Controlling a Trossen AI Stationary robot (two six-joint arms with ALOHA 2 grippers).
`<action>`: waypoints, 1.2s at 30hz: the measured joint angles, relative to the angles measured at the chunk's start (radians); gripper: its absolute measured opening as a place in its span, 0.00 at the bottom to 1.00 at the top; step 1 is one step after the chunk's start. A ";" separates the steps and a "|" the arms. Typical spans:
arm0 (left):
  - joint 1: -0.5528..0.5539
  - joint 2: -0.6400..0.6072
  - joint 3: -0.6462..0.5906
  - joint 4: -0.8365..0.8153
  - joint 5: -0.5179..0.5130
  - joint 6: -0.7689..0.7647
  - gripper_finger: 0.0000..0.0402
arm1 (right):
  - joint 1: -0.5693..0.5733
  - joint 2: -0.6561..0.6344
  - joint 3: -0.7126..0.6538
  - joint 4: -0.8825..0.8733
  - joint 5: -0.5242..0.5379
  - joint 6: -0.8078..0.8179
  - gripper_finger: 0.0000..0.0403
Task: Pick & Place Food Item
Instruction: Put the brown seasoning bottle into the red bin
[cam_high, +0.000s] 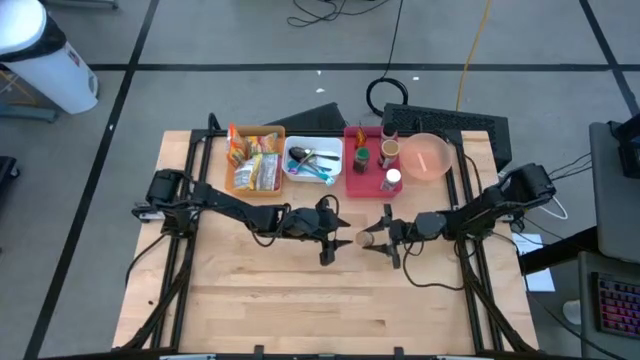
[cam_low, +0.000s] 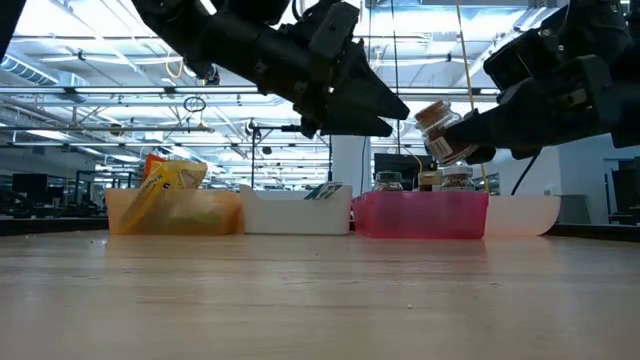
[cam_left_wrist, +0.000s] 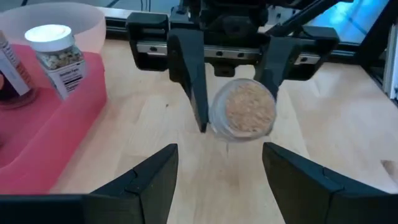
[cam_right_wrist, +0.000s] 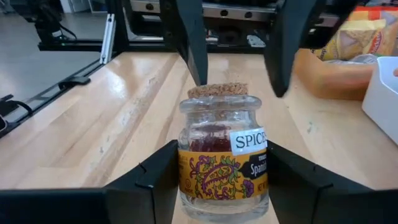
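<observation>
Wooden table (cam_high: 270, 300) carries both arms and a row of containers along its far edge. Left arm reaches in from the left side, right arm from the right; the two grippers face each other near the table centre, close but not touching.

Far row, left to right: orange bin (cam_high: 238, 178) with snack packets (cam_high: 256, 160); white bin (cam_high: 300, 176) with utensils; pink tray (cam_high: 362, 186) with several small jars, one of them a white-capped jar (cam_left_wrist: 57, 57); pale pink bowl (cam_high: 428, 157) at the right end, just beside the tray.

Right gripper (cam_high: 378, 236): fingers clenched on the spice jar (cam_right_wrist: 222, 158), held off the table surface, tilted with cork stopper pointing toward the left gripper. Low view shows the jar (cam_low: 440, 132) well above the wood. Jar is clear glass, yellow-and-purple label, cork top.

Left gripper (cam_high: 336, 234): fingers spread apart, grasping nothing. Left wrist view looks straight at the cork end of the jar between the right gripper's fingers (cam_left_wrist: 194, 81); left fingers sit either side of it, apart from it.
</observation>
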 joint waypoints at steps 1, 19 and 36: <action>0.001 0.004 0.004 0.000 0.000 0.006 0.60 | 0.000 0.011 0.008 0.000 0.000 0.000 0.46; -0.021 0.022 0.109 -0.126 0.034 0.063 0.60 | -0.003 0.043 0.056 0.054 0.000 -0.013 0.46; -0.019 0.021 0.109 -0.082 0.025 0.063 0.60 | -0.002 0.044 0.052 0.125 -0.007 -0.026 0.46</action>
